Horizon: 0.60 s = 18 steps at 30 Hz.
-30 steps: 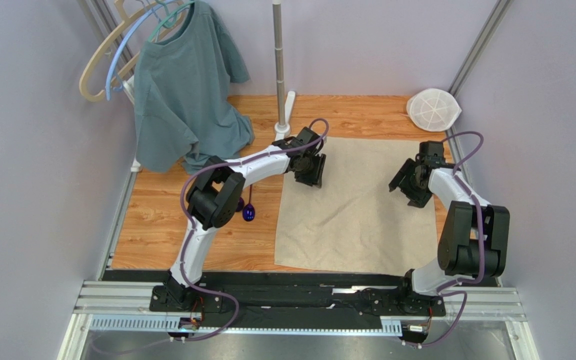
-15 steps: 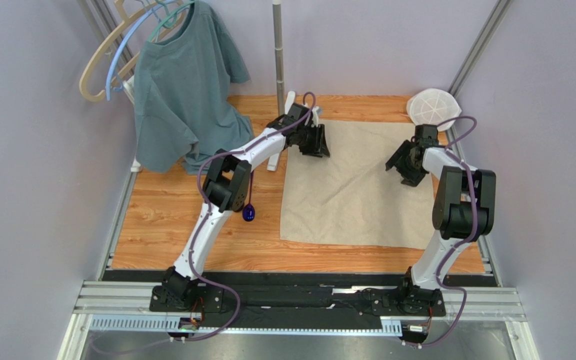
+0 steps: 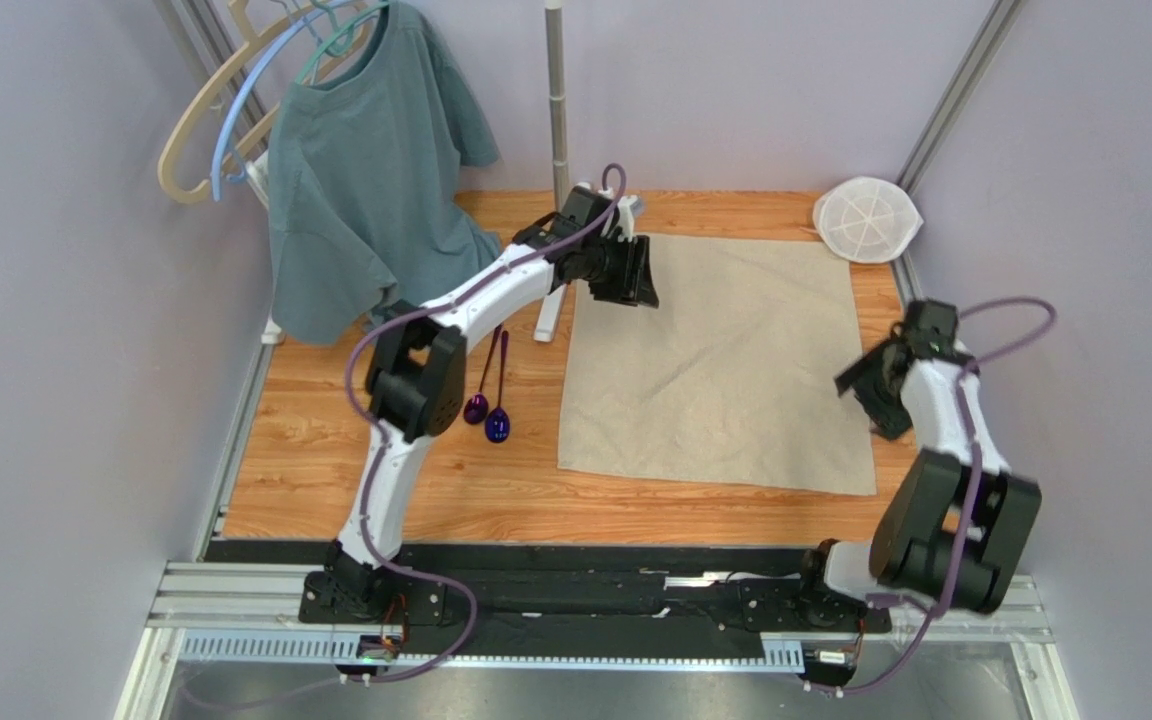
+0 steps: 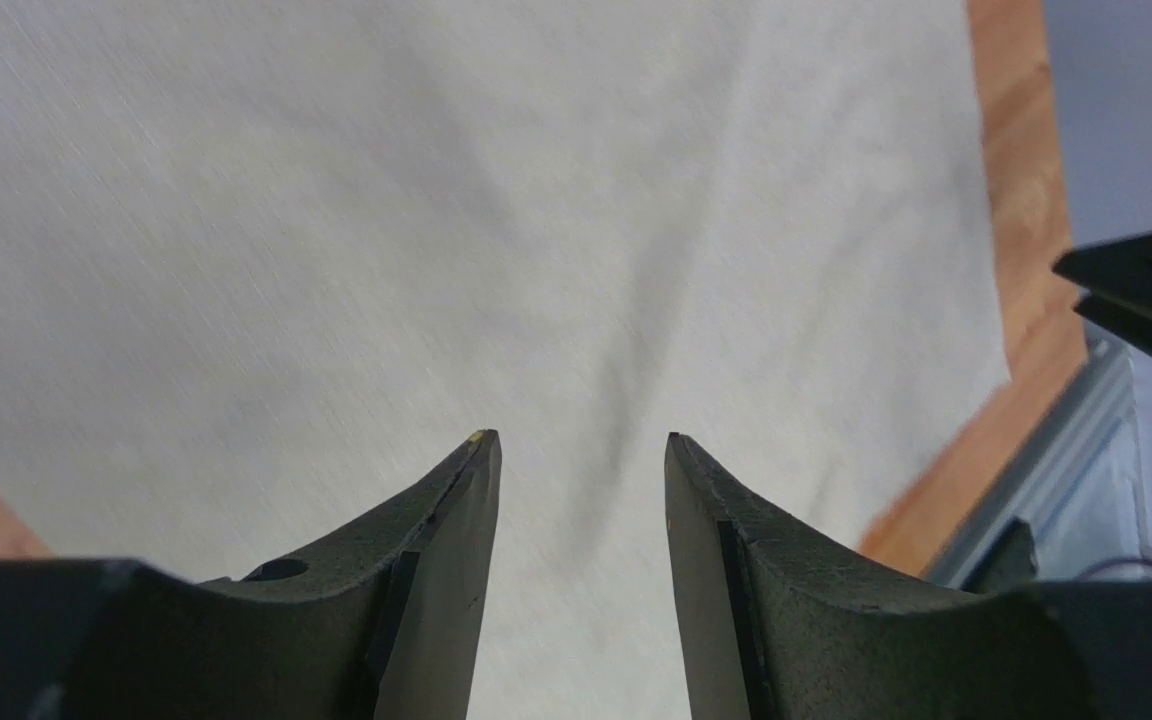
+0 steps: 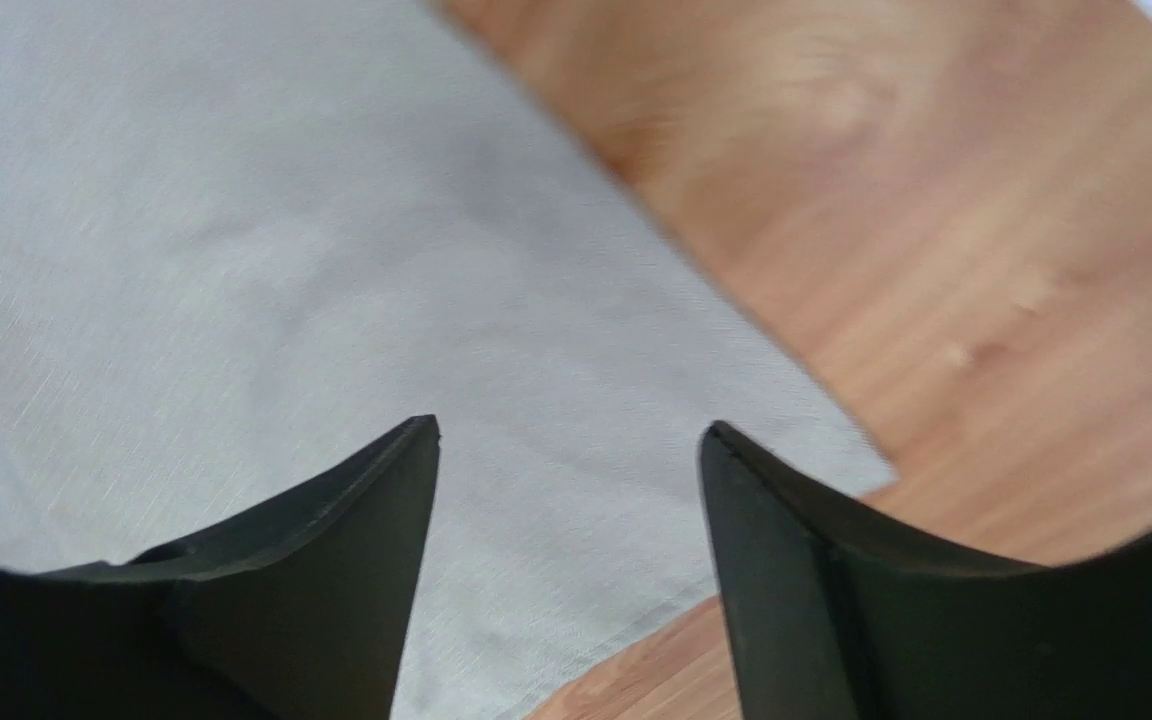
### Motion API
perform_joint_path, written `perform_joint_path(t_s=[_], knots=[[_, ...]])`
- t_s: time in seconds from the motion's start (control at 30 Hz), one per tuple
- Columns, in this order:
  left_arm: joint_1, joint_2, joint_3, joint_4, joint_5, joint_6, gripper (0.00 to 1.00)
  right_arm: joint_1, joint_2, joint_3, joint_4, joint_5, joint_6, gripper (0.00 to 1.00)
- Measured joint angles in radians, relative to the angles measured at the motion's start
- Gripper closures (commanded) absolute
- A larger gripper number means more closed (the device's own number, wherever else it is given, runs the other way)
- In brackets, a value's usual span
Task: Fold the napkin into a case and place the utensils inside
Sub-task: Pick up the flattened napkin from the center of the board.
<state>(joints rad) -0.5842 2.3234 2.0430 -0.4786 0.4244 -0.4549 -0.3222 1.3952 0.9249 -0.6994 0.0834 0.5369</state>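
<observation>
From above, your left claw [image 3: 635,275] hangs over the flat napkin's [image 3: 717,360] far-left corner and your right claw [image 3: 868,387] is at its right edge. The utensils [image 3: 488,408] lie left of both. Left wrist: jaws apart, empty, cloth below. Right wrist: jaws apart, cloth edge beneath.

The thin beige-tan square cloth napkin [image 3: 717,368] looks matt and finely woven. The orange-brown wood-grain worktop [image 3: 327,450] is smooth. The two small spoons [image 3: 497,426] have glossy purple oval bowls.
</observation>
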Motion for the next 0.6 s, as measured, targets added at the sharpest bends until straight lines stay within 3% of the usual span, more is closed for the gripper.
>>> perform_joint_path(t_s=[0.1, 0.17, 0.37, 0.6], knots=[[-0.043, -0.237, -0.195, 0.009, -0.028, -0.023, 0.50, -0.151, -0.153, -0.137, -0.025, 0.023, 0.040, 0.50], [-0.072, -0.378, -0.299, 0.013, -0.035, -0.034, 0.51, -0.203, -0.203, -0.208, -0.050, 0.043, 0.063, 0.50], [-0.159, -0.668, -0.587, 0.029, -0.046, -0.039, 0.51, -0.209, -0.235, -0.269, -0.087, 0.069, 0.099, 0.43], [-0.165, -0.849, -0.902, -0.020, -0.073, -0.060, 0.51, -0.209, -0.222, -0.272, -0.075, 0.100, 0.106, 0.39]])
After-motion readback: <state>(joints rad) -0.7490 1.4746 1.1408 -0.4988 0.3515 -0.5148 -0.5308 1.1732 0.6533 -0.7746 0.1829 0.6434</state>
